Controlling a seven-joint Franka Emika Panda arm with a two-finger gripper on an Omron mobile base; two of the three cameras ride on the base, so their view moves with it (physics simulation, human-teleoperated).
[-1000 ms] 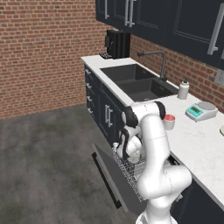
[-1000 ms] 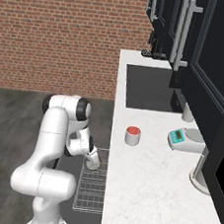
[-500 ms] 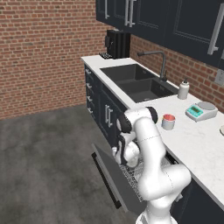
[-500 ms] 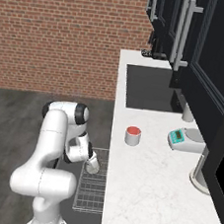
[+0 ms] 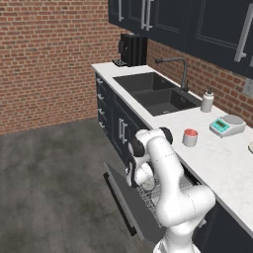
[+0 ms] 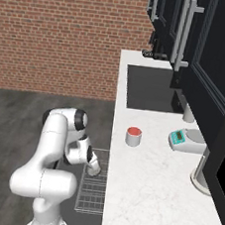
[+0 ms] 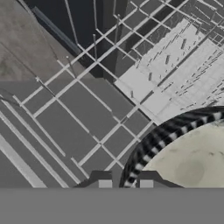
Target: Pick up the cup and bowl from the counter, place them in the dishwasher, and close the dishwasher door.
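The long white marble-look tabletop [image 5: 232, 163] runs above dark navy cabinets, with a dark sink basin [image 5: 153, 91] sunk into it far from the robot. Under the tabletop, the built-in dishwasher [image 5: 190, 180] stands open: its flat dark navy door [image 5: 126, 200] is hinged down and out toward the floor, and its silvery-white wire rack [image 6: 92, 192] is pulled out over the door. The white arm bends down over this rack, and its hand [image 7: 124, 183] hangs low inside it. In the hand view, the small shallow bowl [image 7: 183, 153], with a dark striped rim and a pale speckled inside, lies on the rack's wires; its rim runs between the two dark fingertips [image 7: 103, 183]. The tips stand a narrow gap apart astride that rim, but whether they press on it cannot be told. The short white cylindrical cup [image 5: 189, 138] with a red-pink inside stands upright on the tabletop, just above the dishwasher, near a teal-faced kitchen scale [image 5: 223, 125].
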